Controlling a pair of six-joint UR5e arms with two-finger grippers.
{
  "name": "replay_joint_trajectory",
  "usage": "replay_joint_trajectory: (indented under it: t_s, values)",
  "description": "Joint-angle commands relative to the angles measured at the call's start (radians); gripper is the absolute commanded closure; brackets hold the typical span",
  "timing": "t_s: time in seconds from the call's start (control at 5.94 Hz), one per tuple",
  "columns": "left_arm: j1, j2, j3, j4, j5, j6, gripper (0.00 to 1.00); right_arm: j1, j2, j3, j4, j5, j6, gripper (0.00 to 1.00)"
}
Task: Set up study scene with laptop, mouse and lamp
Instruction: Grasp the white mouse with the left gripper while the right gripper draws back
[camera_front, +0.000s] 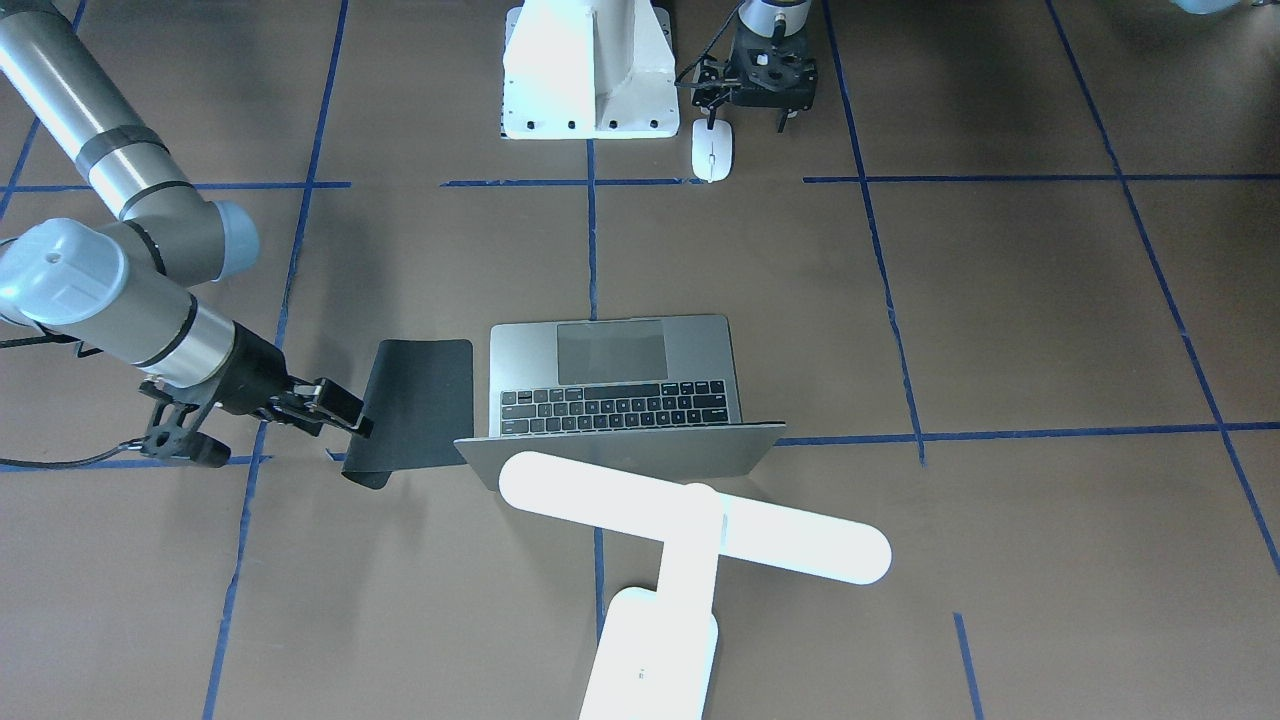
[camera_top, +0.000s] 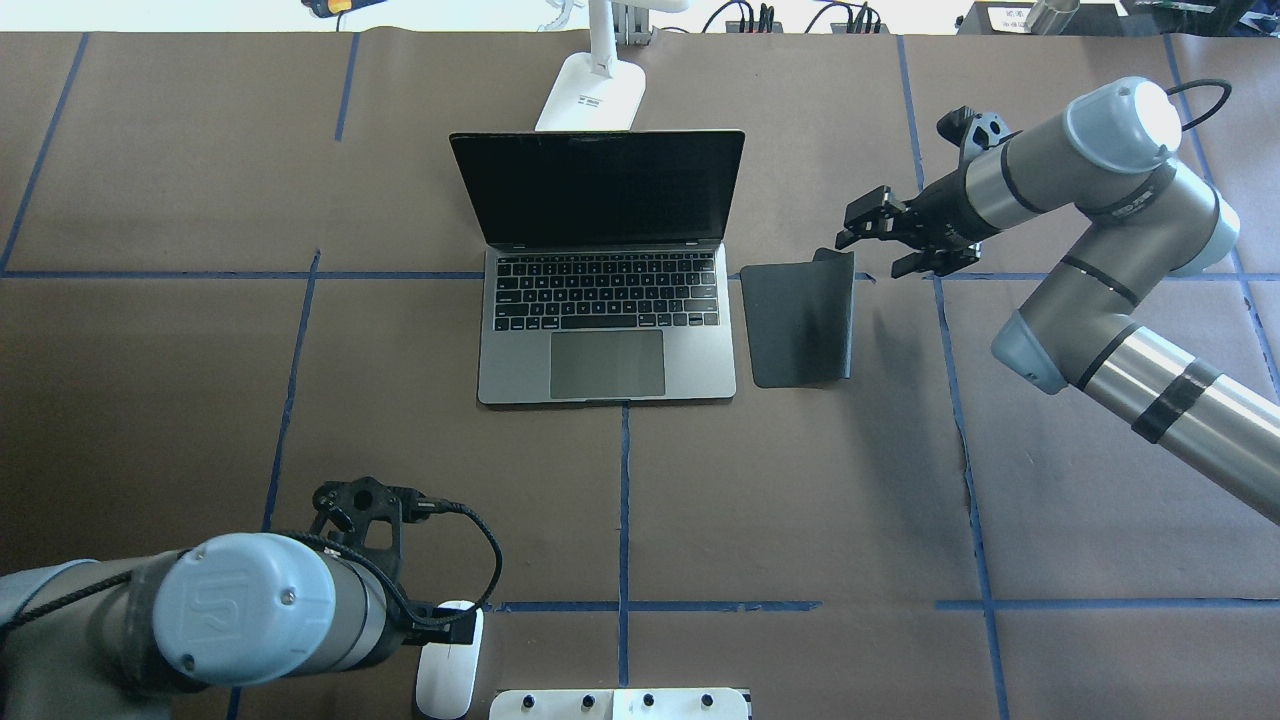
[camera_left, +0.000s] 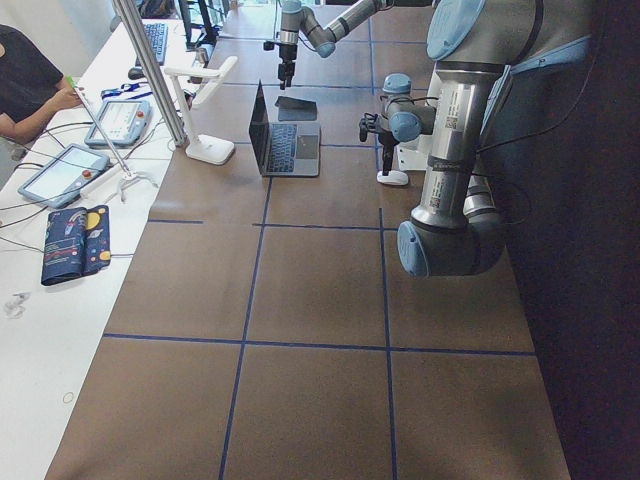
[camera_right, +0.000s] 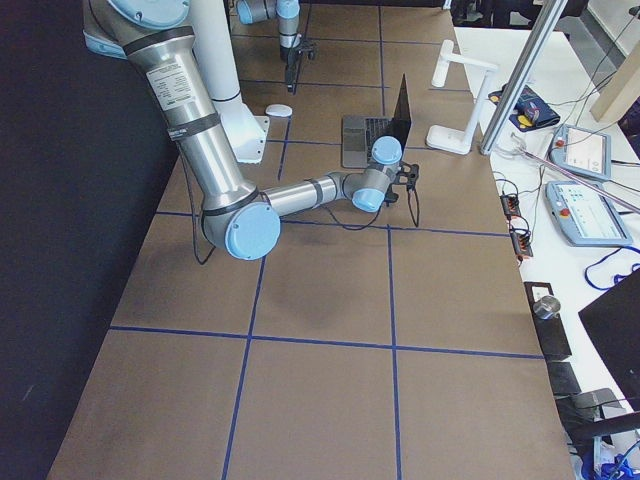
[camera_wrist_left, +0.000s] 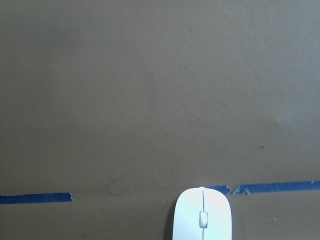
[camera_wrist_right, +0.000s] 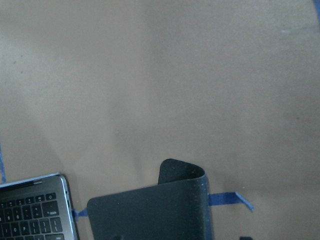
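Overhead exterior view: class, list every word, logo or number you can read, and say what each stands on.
"UR": logo on the left arm's joint cap.
Sticker on the lamp base: too small to read.
Key legends on the laptop: too small to read.
Marking on the right arm: blurred, unreadable.

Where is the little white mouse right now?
In the overhead view the mouse lies at the bottom edge, left of centre, right beside the white robot pedestal and far from the laptop.
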Motion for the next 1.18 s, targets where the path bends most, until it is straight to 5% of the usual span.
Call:
replay_joint_trajectory:
  t_s: [0.0,1.01]
  values:
    - [0.045,-0.024,0.051,-0.006,0.016,0.008,0.00,0.029,-0.033,0.021,0.004,0.033,0.002,0.00]
    - [0.050,-0.037,0.146,-0.150,0.048,0.083,0.00,0.025,-0.042,0.033,0.009,0.019,-0.005,0.00]
